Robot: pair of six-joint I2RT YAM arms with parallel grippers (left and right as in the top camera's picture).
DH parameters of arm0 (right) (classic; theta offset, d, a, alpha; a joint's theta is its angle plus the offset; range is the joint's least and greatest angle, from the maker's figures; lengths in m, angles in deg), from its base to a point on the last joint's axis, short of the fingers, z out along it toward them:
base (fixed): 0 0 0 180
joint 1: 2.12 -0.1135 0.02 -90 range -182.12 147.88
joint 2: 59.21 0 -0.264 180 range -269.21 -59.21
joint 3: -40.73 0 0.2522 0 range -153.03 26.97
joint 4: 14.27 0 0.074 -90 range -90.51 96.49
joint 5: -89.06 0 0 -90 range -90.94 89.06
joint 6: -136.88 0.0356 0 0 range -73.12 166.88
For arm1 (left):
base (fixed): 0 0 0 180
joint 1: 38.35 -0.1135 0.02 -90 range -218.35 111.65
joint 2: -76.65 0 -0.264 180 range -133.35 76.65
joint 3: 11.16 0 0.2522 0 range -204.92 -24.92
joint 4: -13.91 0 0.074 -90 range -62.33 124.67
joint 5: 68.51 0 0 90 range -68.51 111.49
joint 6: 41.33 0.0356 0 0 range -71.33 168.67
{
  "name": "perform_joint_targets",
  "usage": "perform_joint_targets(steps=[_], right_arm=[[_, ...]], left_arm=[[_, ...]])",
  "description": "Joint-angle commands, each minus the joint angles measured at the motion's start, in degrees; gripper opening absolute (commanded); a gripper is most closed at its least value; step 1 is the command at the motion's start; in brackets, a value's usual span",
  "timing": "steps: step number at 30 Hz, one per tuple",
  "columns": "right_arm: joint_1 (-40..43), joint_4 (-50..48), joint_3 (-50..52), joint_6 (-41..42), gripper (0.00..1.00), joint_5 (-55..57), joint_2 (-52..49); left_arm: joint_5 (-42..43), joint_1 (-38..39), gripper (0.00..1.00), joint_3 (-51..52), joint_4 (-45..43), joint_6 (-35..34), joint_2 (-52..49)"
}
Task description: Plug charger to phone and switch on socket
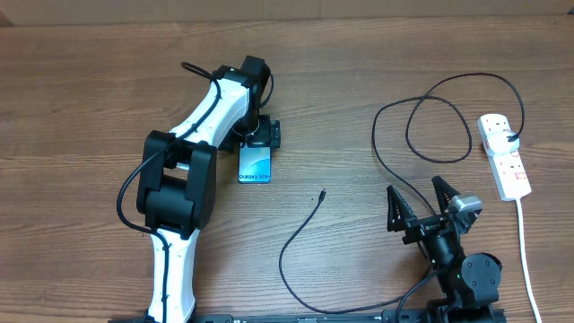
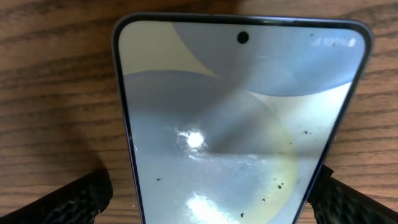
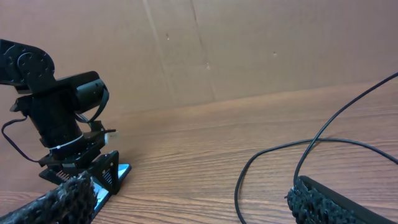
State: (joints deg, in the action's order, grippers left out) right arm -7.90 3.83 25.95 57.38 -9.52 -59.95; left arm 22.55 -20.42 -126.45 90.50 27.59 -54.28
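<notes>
Wooden desk (image 1: 90, 90) carried it all: left tool (image 1: 258, 141) stood open astride the phone (image 1: 256, 165), right tool (image 1: 416, 193) gaped empty. Charger tip (image 1: 322, 193) lay loose at the phone's four o'clock, socket (image 1: 504, 154) far at three. Steadying the phone seemed the step in hand; next, right tool should fetch that tip.

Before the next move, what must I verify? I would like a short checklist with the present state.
1. Left gripper straddles the phone: ok.
2. Phone clamped: not ok, a gap shows beside one finger.
3. Right gripper open, empty: ok.
4. Charger tip lies free on the table: ok.
5. Tip in phone: not ok.
6. Socket switch on: cannot tell.
</notes>
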Motion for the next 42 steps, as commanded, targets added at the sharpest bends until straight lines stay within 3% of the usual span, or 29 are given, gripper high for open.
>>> perform_joint_targets(steps=[1,6,9,11,14,16,42], right_arm=[[-0.4,-0.2,0.6,-0.1,1.00,0.3,0.5],[-0.4,-0.2,0.6,-0.1,1.00,0.3,0.5],[-0.4,-0.2,0.6,-0.1,1.00,0.3,0.5],[-0.4,-0.2,0.6,-0.1,1.00,0.3,0.5],[-0.4,-0.2,0.6,-0.1,1.00,0.3,0.5],[-0.4,-0.2,0.6,-0.1,1.00,0.3,0.5],[-0.4,-0.5,0.6,-0.6,1.00,1.4,0.5]], left_arm=[[0.2,0.1,1.00,2.9,0.1,-5.3,-2.8],[1.6,0.1,1.00,2.9,-0.1,-7.0,-2.8],[1.7,0.1,0.88,2.9,0.4,-6.3,-2.8],[1.7,0.2,0.86,2.9,0.6,-4.8,-2.8],[1.9,0.2,0.88,2.9,0.5,-2.0,-2.8],[1.9,0.2,0.99,2.9,0.6,0.3,-2.8],[1.5,2.0,1.00,2.9,2.1,1.9,-2.8]])
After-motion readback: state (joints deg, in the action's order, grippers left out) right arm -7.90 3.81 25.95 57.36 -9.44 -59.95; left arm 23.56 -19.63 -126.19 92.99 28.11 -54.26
